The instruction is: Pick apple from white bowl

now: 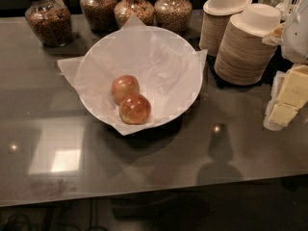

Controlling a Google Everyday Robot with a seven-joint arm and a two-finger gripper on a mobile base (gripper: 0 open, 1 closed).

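Gripper: sitting at the right edge of the camera view, spread open. Target: the glossy round red-brown apple with yellowish streaks is lying low in the large white paper-lined bowl, on the near side, against the paler pinkish-orange apple just behind it. I am planning a descent from above, closing left-to-right so as not to nudge the neighbour or snag the crinkled paper.
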